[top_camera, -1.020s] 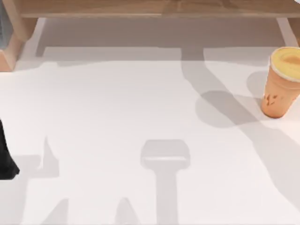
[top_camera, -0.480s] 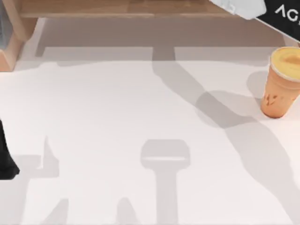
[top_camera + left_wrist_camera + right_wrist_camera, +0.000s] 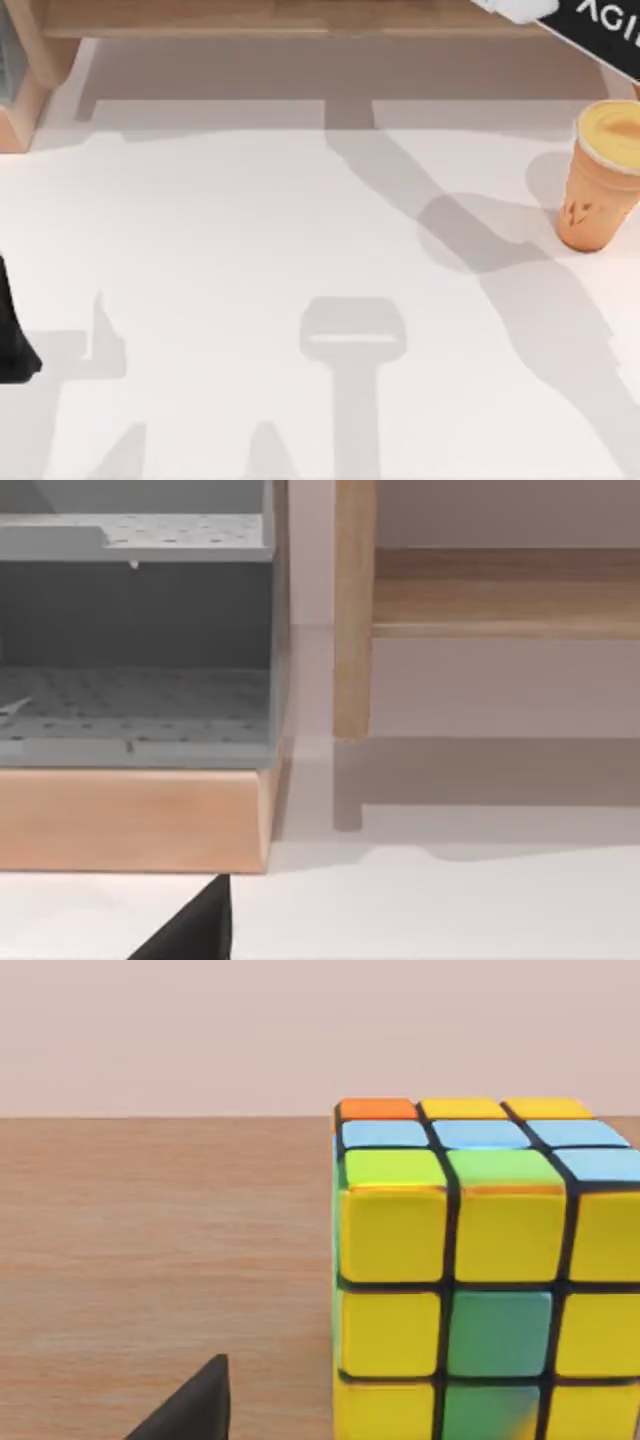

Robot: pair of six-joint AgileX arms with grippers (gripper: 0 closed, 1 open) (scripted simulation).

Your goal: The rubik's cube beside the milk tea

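The milk tea (image 3: 601,176) stands upright on the white table (image 3: 250,250), close to the table's right edge and a little in front of the wooden shelf (image 3: 280,18) that runs along the table's far side. Left of the cup the tabletop lies bare all the way across, crossed only by shadows, so there is wide open room on that side; on the cup's right there is barely any table before the edge.

The right arm (image 3: 590,22) enters above the milk tea, a black and white link crossing the shelf at the far right corner. Its wrist camera looks across a wooden board (image 3: 150,1260) at the rubik's cube (image 3: 480,1270), which sits flat on that board with a mostly yellow face toward the camera, two green squares in it, and a top of orange, yellow, blue and green squares. A dark fingertip (image 3: 190,1410) shows near the cube, apart from it; whether the right claw is wide or narrow cannot be told.

The left arm (image 3: 12,340) is parked at the table's left edge, far from the milk tea. Its wrist view faces a grey perforated rack on a wooden base (image 3: 130,820) beside a wooden shelf post (image 3: 352,610), with a dark fingertip (image 3: 195,935) low in view; its claw's state cannot be told either.
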